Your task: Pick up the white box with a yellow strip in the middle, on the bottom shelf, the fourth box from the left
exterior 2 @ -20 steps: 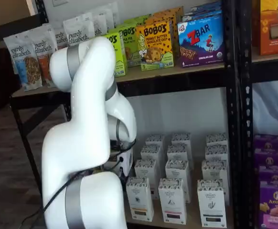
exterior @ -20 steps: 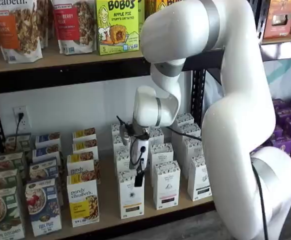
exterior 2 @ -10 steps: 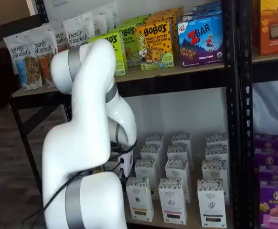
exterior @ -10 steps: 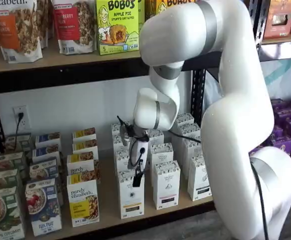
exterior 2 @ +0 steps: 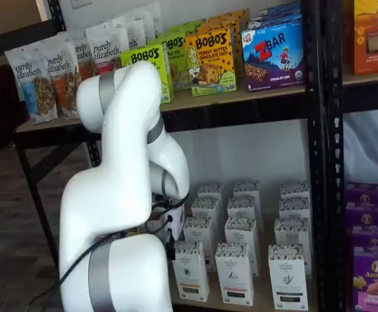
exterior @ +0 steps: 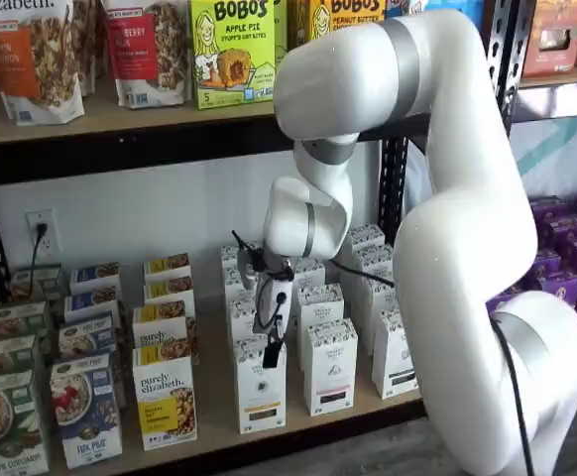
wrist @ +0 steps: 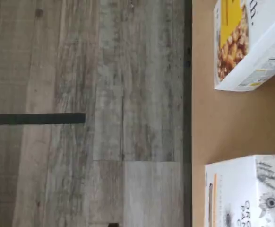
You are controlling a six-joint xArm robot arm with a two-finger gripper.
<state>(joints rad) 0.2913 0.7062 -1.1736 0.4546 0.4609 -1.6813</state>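
Observation:
The white box (exterior: pixel 260 388) with its yellow strip stands at the front of the bottom shelf (exterior: pixel 214 402), heading a row of like cartons. It also shows in a shelf view (exterior 2: pixel 190 270). My gripper (exterior: pixel 273 355) hangs just above the box's speckled top, apart from it. Only a black finger shows, side-on, and the jaws stand open with nothing in them. The wrist view looks down past the shelf's front edge (wrist: pixel 188 118) onto the white box (wrist: pixel 244 191), where a thin yellow line marks its face.
A "purely elizabeth" box (exterior: pixel 166 393) with a yellow label stands just left of the white box, also seen in the wrist view (wrist: pixel 244 40). More white cartons (exterior: pixel 329 365) stand to the right. A black upright (exterior: pixel 392 188) rises behind. Grey plank floor (wrist: pixel 81 113) lies below.
The arm's upper links have leaned slightly left. The gripper has barely moved over the white box and has stayed open.

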